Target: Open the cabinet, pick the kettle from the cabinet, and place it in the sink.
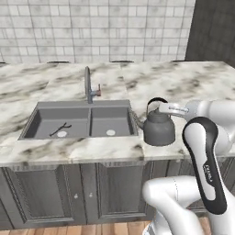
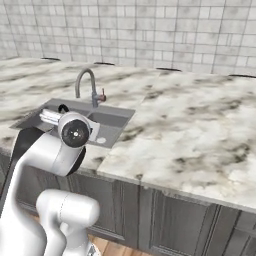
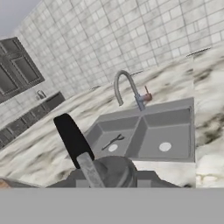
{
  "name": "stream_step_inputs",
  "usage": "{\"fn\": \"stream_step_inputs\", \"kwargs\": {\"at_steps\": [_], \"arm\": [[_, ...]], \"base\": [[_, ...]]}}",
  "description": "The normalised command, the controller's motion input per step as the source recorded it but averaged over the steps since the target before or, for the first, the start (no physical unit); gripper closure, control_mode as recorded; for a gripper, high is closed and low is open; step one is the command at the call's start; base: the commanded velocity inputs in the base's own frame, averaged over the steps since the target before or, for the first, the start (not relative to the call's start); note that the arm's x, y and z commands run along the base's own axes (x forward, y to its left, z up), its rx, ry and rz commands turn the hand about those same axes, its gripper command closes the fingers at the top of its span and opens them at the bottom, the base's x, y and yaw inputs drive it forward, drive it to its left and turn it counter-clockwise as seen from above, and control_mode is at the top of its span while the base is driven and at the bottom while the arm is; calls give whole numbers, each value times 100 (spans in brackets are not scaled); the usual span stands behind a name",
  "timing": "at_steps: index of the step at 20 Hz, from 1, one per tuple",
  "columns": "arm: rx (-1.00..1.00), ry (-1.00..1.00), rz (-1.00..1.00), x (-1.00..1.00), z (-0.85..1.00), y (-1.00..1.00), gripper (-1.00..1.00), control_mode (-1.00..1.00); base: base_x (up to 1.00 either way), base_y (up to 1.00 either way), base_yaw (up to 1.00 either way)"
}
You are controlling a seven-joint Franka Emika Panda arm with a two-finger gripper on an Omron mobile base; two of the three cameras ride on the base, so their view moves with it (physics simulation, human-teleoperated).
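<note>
Beside sink [image 1: 82,120]: rounded dark grey kettle [image 1: 159,129], arched black handle.

wall [image 1: 92,27]: pale grey tile
counter [image 2: 200,125]: veined marble
base cabinets [image 1: 55,193]: dark grey panelled
floor [image 1: 92,229]: wood

Claw [image 1: 161,108] clamped, arm bent low
</note>
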Motion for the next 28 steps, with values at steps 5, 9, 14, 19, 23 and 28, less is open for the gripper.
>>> {"fn": "stream_step_inputs", "kwargs": {"at_steps": [5, 9, 14, 19, 23, 28], "arm": [[0, 0, 0, 0, 0, 0, 100, 100], [0, 0, 0, 0, 0, 0, 100, 100], [0, 0, 0, 0, 0, 0, 100, 100], [0, 0, 0, 0, 0, 0, 100, 100], [0, 0, 0, 0, 0, 0, 100, 100], [0, 0, 0, 0, 0, 0, 100, 100]], "base": [[30, 65, -10], [30, 65, -10], [29, 66, -9], [30, 65, -9], [35, 64, -8], [39, 64, -3]]}}
